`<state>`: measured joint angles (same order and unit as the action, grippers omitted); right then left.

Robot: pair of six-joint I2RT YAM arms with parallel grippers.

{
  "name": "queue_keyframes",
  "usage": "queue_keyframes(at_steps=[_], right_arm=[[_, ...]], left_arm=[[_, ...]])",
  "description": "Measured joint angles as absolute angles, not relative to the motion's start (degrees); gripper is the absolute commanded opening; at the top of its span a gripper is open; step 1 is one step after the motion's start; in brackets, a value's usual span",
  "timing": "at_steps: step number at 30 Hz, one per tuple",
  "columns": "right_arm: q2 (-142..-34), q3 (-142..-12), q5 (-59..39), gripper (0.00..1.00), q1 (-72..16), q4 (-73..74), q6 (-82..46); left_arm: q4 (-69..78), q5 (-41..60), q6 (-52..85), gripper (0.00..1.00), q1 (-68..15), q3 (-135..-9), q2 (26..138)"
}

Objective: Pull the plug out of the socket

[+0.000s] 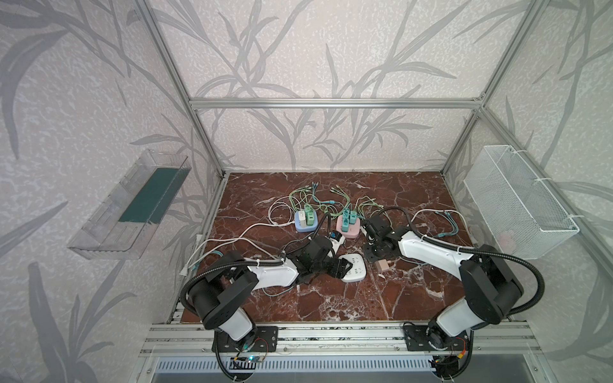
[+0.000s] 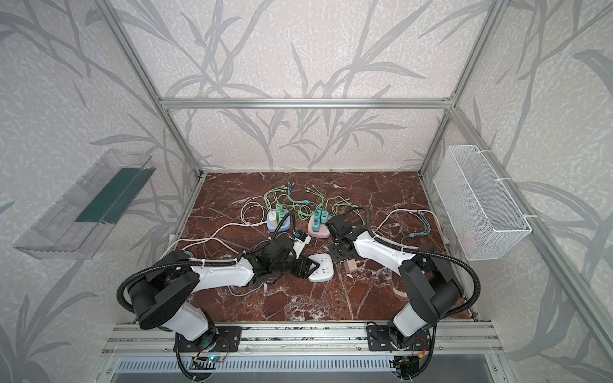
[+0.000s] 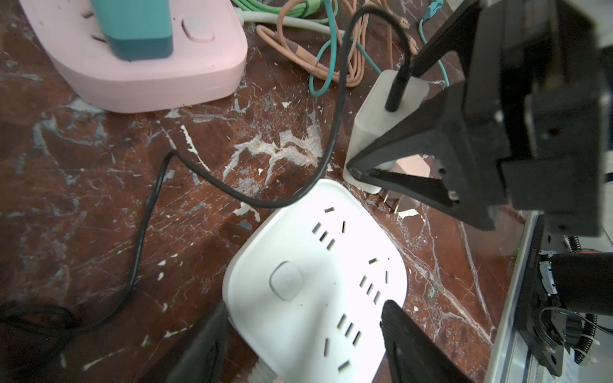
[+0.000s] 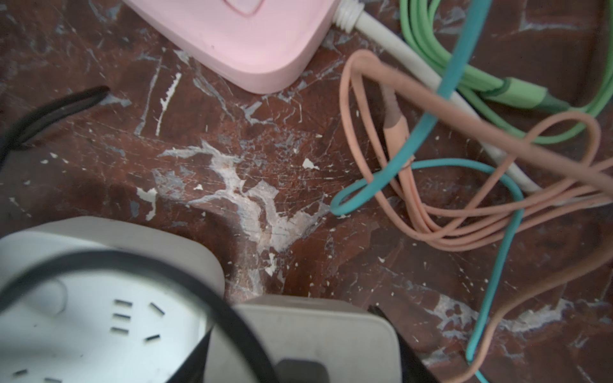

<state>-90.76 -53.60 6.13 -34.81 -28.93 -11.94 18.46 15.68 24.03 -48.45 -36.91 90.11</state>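
At the far left a clear tray (image 1: pixel 109 228) is being carried on the wall. Toward the back of the marble table (image 1: pixel 298 298), a blue socket (image 1: pixel 306 225) and a pink socket (image 1: pixel 348 228) are being occupied by green plugs (image 1: pixel 310 217).

Nearer the front, the white socket (image 1: pixel 354 268) is being straddled by the left gripper (image 1: pixel 345 267). In the left wrist view its fingers (image 3: pixel 209 341) are being kept wide apart, one at each side of the socket's body. Whether the sides are being pressed or merely flanked cannot be told. The slots facing that camera are being shown bare.

Just beside the socket's right corner, the white plug (image 3: pixel 370 126) is being held clear of it by the right gripper (image 1: pixel 378 260), whose jaws are being kept closed on the plug's two flanks. Its metal prongs (image 3: pixel 489 202) are being shown free, close to the tabletop. A black cable (image 3: pixel 146 225) is being trailed from the plug's back past the socket's edge.

At the far right a wire basket (image 1: pixel 517 205) is being carried on the wall.
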Motion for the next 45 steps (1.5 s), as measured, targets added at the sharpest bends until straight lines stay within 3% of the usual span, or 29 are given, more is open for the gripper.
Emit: queue_keyframes(at_steps=[9, 19, 30, 45], right_arm=[[-92.68, -55.57, 5.43, 0.65, -34.79, -29.85, -12.08], [-94.8, -56.58, 5.48, 0.72, -34.79, -31.03, -12.21], [-89.67, -55.42, 5.5, 0.83, -34.79, -28.69, -12.51], [-74.52, -41.56, 0.56, 0.81, -34.81, -10.37, -11.75]], left_arm=[[16.62, 11.9, 24.43, 0.8, -48.64, -36.91, 85.54], [14.81, 7.29, 24.69, 0.83, -48.64, -34.98, 77.45], [11.11, -0.12, 24.38, 0.97, -48.64, -32.86, 70.37], [5.5, -13.67, 24.34, 0.99, -44.16, -32.42, 64.77]])
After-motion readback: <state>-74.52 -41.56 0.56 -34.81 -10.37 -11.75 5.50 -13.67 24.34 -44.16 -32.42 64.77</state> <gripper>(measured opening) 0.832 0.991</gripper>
